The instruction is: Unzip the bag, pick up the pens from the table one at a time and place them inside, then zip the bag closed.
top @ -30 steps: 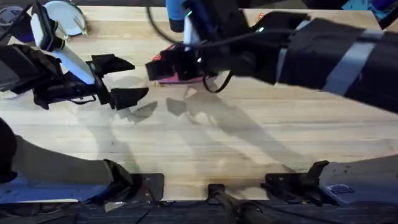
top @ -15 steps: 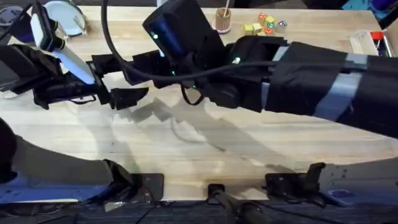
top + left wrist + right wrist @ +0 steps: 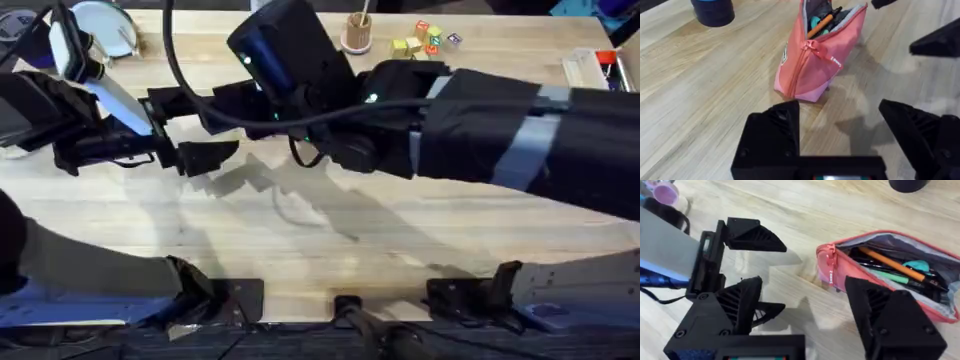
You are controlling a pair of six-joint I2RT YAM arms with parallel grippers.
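Note:
The bag (image 3: pixel 815 65) is a pink-red pouch standing on the table (image 3: pixel 700 90) with its zipper open. An orange pen (image 3: pixel 890 265) lies inside it beside a dark pen (image 3: pixel 900 279) and something teal. My left gripper (image 3: pixel 840 140) is open just short of the bag's zipper-pull end (image 3: pixel 815 47), touching nothing. My right gripper (image 3: pixel 815 325) is open too, above the same end of the bag (image 3: pixel 920 300) and facing the left gripper (image 3: pixel 767 270). In the overhead view the right arm (image 3: pixel 450 110) covers the bag, with the left gripper (image 3: pixel 192 127) beside it.
A blue bottle (image 3: pixel 712 10) stands behind the bag. At the table's far edge are a cup of wooden sticks (image 3: pixel 355 32), coloured blocks (image 3: pixel 425 38), a white dish (image 3: pixel 105 25) and red-capped markers (image 3: pixel 605 60). A small purple cup (image 3: pixel 665 191) is near the left arm.
Over the last second the right arm has swung left and risen towards the overhead camera, hiding the bag there. It has hardly moved in the last half second. The left arm has stayed put.

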